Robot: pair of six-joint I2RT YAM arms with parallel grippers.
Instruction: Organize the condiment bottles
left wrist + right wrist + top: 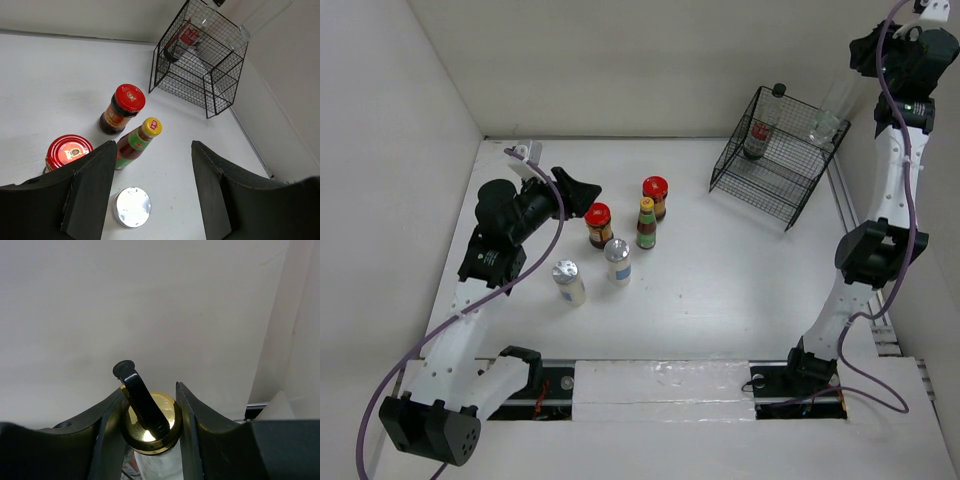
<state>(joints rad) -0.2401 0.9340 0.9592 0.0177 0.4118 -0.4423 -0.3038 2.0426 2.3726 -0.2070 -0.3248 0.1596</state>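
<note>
My left gripper (pixel 575 190) is open and empty, hovering just left of the bottle cluster. In the left wrist view its gripper (pixel 152 150) frames a silver-capped shaker (pixel 131 206) and the slim yellow-capped bottle (pixel 137 142). The cluster holds two red-lidded jars (pixel 598 225) (pixel 655 197), the yellow-capped bottle (pixel 646 222) and two silver-capped shakers (pixel 617 260) (pixel 568 281). The black-capped red-labelled bottle (pixel 760 128) leans in the wire rack (pixel 775 160). My right gripper (pixel 860 62) is shut on the clear bottle (pixel 830 115), holding it over the rack's right side. The right wrist view shows its gold cap (pixel 150 422) between the fingers.
The black wire rack stands at the back right near the wall. White walls close in the table at the left, the back and the right. A rail (pixel 855 230) runs along the right edge.
</note>
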